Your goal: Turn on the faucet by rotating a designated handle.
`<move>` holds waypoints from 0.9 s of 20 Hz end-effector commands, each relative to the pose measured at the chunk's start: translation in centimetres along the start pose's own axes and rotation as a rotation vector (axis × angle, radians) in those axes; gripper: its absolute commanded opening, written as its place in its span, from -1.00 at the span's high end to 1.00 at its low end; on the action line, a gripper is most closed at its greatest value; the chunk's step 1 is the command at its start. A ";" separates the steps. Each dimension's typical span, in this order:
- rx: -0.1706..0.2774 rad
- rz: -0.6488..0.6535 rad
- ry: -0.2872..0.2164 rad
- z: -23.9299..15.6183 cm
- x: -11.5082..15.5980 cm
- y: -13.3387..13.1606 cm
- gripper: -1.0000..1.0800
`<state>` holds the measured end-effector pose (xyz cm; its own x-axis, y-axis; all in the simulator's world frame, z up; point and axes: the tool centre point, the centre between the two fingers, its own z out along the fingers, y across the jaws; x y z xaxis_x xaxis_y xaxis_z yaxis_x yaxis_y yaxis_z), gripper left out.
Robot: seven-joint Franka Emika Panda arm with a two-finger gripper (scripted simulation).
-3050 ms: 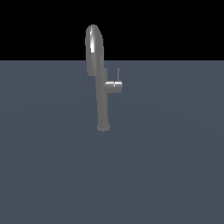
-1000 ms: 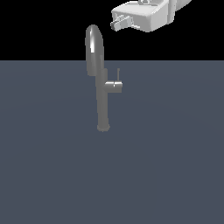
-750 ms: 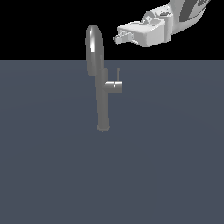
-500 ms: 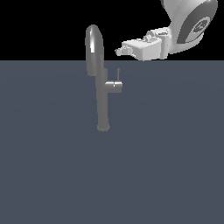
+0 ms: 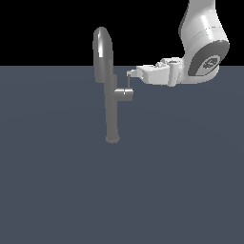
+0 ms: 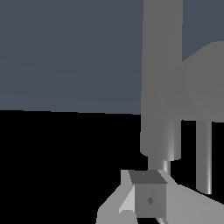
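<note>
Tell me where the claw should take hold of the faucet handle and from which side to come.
Grip the thin upright rod of the handle, not the stubby cylinder under it: only the rod looks slim enough to pinch. Come in level from the exterior view's right, where the claw already sits near the rod's top.

A tall glossy grey faucet stands upright on a flat slate-blue surface, its spout arching high against a black background. A short horizontal stub juts from the tube toward the exterior view's right. From the end of that stub a thin grey handle rises straight up. A white robot arm enters from the upper right and reaches sideways toward the faucet. Its gripper sits at the tip of the handle; whether the fingers are closed cannot be made out.
</note>
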<state>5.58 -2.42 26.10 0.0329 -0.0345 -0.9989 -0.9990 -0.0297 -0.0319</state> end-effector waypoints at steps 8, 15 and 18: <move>0.036 0.035 -0.034 0.1 1.2 -0.2 1.00; 0.036 0.034 -0.034 0.2 0.6 1.1 1.00; 0.036 0.034 -0.034 0.2 0.2 1.9 1.00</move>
<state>4.11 -2.25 25.62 -0.0019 -0.0006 -1.0000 -1.0000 0.0064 0.0019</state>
